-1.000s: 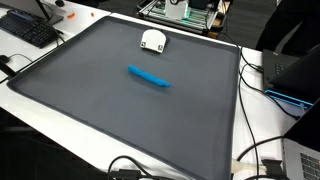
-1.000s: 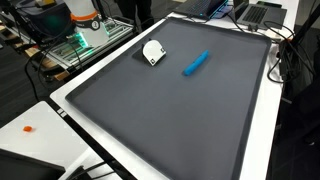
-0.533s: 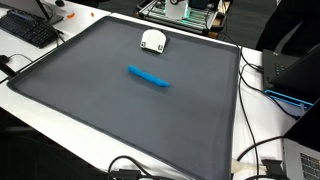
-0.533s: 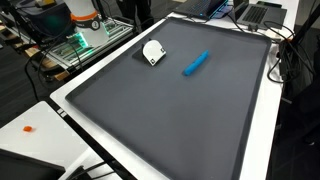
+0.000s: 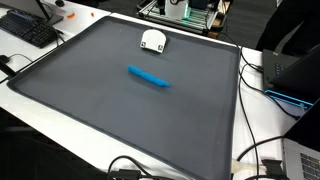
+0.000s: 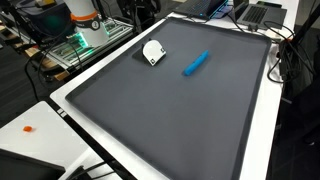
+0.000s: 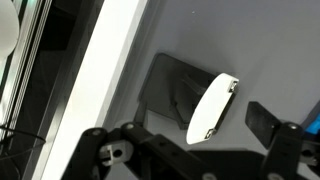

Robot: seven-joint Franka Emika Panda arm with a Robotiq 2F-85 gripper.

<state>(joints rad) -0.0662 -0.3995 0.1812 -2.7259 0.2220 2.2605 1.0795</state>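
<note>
We read no text, labels, brands or numbers on the mat; white device [image 5: 152, 40], blue object [image 5: 148, 76] carry no legible markings.

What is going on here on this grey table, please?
Nothing is being held at this moment, and the arm shows only at the edge of each exterior view. In the wrist view the tool hangs with its fingers apart over the dark grey mat. It is nearest to a small white rounded plastic object, which lies close to the white table edge. A blue pen-shaped object lies alone near the middle of the mat, apart from the white one.
</note>
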